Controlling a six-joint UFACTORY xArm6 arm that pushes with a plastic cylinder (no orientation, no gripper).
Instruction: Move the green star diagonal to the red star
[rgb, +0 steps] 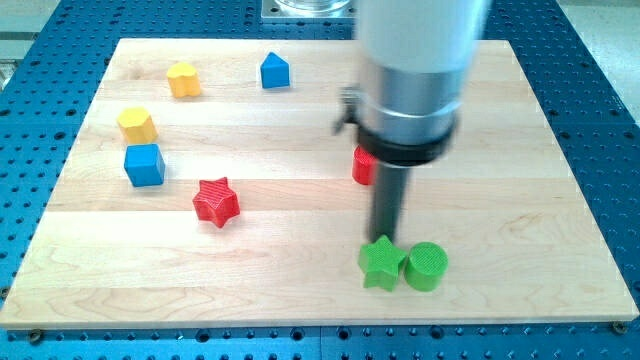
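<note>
The green star lies near the view's bottom, right of centre, touching a green cylinder on its right. The red star lies well to its left and a little higher. My tip stands just above the green star's top edge, touching or nearly touching it. The arm's grey body hangs over the board's upper middle.
A red block is partly hidden behind the rod. A blue cube and a yellow block sit at the left. Another yellow block and a blue house-shaped block lie near the top. The wooden board rests on a blue perforated table.
</note>
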